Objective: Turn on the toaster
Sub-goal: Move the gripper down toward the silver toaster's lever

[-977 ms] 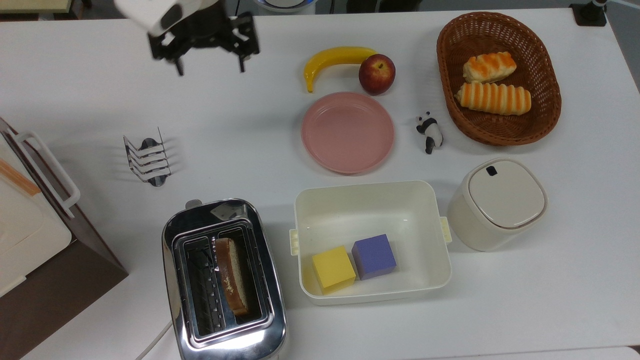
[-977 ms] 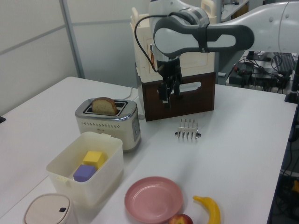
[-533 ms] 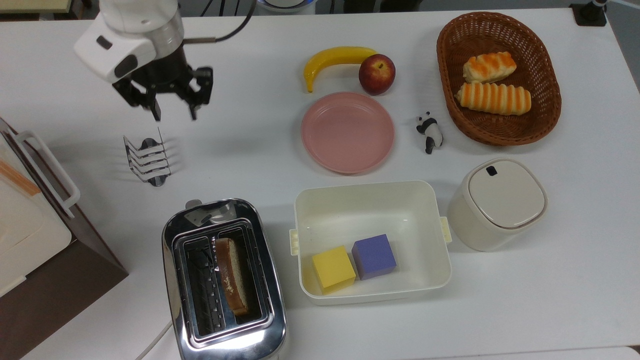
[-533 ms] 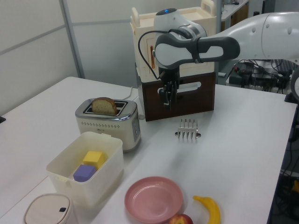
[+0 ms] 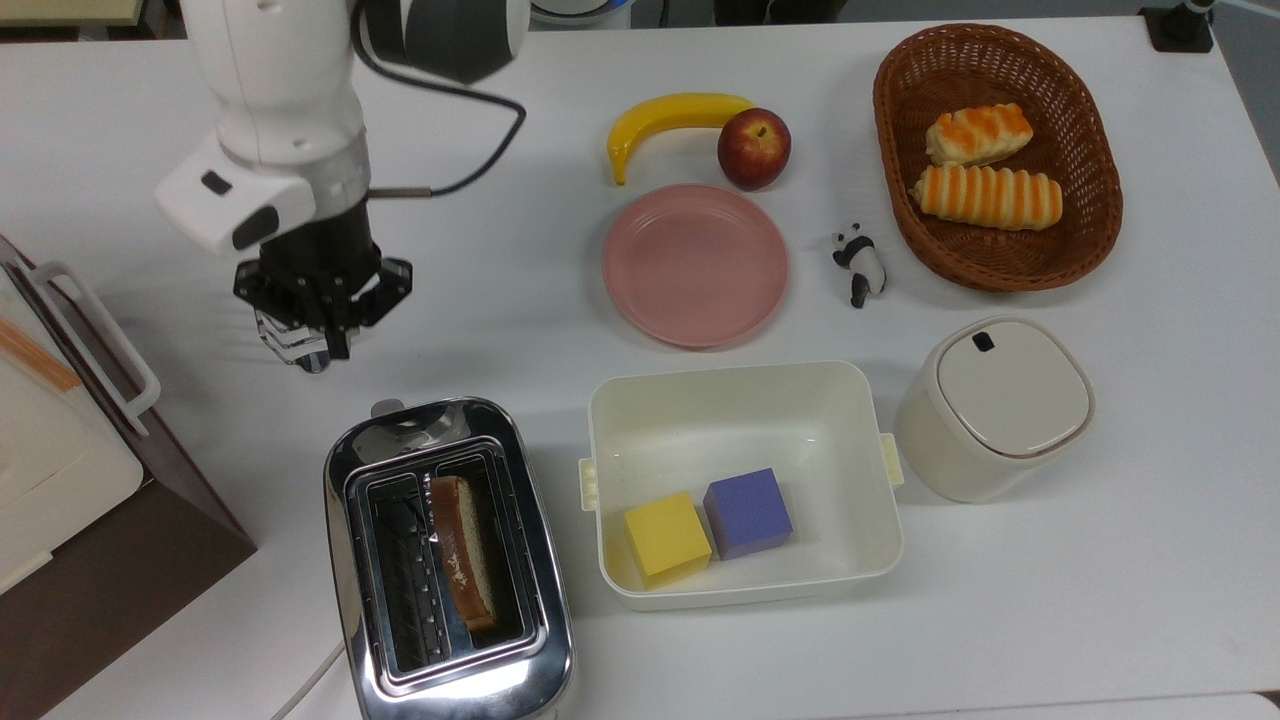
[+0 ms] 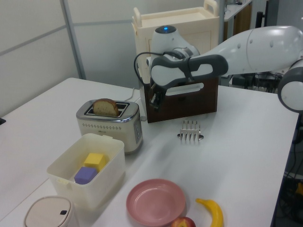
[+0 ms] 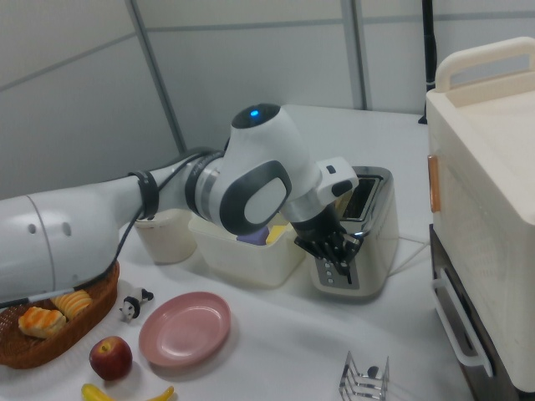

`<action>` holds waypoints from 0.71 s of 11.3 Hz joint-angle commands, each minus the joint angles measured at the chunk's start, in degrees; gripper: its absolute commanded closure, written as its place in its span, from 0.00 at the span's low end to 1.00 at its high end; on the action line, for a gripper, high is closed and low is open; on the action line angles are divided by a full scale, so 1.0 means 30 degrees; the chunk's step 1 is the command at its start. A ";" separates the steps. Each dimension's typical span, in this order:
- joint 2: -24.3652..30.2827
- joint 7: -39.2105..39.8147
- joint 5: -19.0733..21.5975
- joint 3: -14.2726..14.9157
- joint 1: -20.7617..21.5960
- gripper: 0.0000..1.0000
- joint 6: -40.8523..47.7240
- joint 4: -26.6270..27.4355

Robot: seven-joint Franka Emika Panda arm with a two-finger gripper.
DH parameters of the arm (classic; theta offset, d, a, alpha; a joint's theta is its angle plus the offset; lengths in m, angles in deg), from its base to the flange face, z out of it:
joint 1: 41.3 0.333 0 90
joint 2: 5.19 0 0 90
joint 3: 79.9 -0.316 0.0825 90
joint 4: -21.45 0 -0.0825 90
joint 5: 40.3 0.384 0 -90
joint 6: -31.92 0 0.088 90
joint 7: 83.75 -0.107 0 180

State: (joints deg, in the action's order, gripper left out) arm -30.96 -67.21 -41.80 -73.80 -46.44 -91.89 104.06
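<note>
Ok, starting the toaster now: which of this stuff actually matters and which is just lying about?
Belongs to the job:
- toaster, bread slice in one slot
- gripper

Just lying about:
- toast rack
- pink plate
- banana, apple
- basket of bread rolls
- panda figurine
- white tub with two blocks
- lidded bin

Legible text, labels, brands, numbers, signs: none. The toaster, near the top view's bottom left, carries a row of small light round buttons on its end panel in the right view; any markings on them are too small to read. The white-and-brown appliance behind it bears no readable lettering.
</note>
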 commanded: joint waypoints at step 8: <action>-0.1225 0.0112 0.2250 -0.0126 0.0161 1.00 -0.2585 -0.0585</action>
State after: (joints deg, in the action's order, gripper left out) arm -35.16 -67.22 -37.82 -74.25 -46.24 -98.63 102.41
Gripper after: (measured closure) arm 0.991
